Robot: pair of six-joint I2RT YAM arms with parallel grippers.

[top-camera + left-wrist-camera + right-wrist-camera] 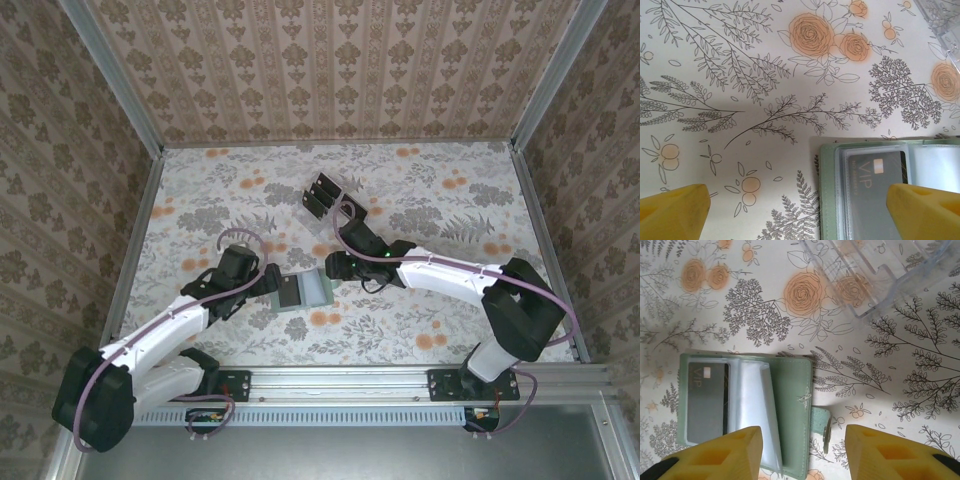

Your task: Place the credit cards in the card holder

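Wallet of soft sage-green material [792,385] lies open on our floral worktop [430,200], a dark grey VIP card [706,402] in its clear sleeve, while we hold left fingers [675,210] spread wide and right fingers [720,455] parted, both empty.

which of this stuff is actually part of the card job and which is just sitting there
Job: card holder, lying open; credit card already in its sleeve; black credit cards not yet moved.
Just there: clear rack holding those cards; floral table cover.
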